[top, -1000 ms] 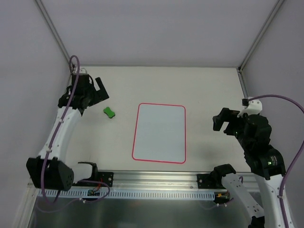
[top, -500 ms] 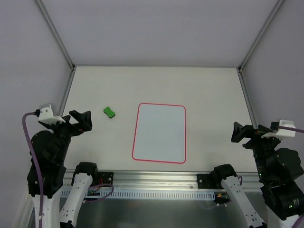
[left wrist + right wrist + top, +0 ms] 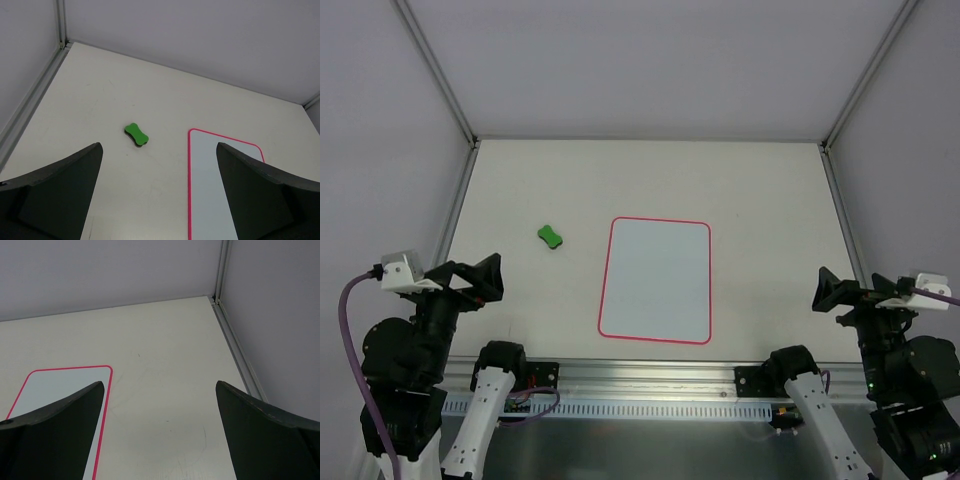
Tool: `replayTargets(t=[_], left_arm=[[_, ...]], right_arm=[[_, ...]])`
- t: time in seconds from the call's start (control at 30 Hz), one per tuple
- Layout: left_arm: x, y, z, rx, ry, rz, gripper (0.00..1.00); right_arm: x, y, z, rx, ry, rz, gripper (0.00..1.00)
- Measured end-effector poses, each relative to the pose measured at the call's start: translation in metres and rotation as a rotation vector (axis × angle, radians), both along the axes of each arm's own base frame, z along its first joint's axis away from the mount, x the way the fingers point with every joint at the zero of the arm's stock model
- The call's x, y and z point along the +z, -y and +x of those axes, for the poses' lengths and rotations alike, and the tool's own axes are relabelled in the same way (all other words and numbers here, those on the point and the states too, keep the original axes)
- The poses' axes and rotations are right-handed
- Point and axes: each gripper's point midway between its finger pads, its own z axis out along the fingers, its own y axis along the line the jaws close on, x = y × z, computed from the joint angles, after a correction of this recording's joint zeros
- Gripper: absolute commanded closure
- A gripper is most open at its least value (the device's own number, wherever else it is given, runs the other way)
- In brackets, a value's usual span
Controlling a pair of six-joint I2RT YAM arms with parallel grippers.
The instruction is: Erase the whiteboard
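From above, the whiteboard lies flat on the counter, well apart from the left gripper and right gripper (both spread wide, holding nothing). The left wrist view shows it ahead and rightward; the right wrist view shows it ahead and leftward.

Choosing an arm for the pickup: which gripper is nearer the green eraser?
The left gripper: the green eraser lies on its side of the whiteboard, with the right gripper across it.

Overhead view, low wrist views (whiteboard shared)
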Motion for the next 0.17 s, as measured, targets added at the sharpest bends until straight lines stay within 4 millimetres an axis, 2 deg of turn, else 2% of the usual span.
replayTargets(t=[0.17], left_arm=[[-0.0039,0.0006,-0.0003,-0.005,-0.015,0.001,0.01]], right_arm=[[-0.0002,-0.0003,0.0001,0.002,-0.001,-0.003,0.01]])
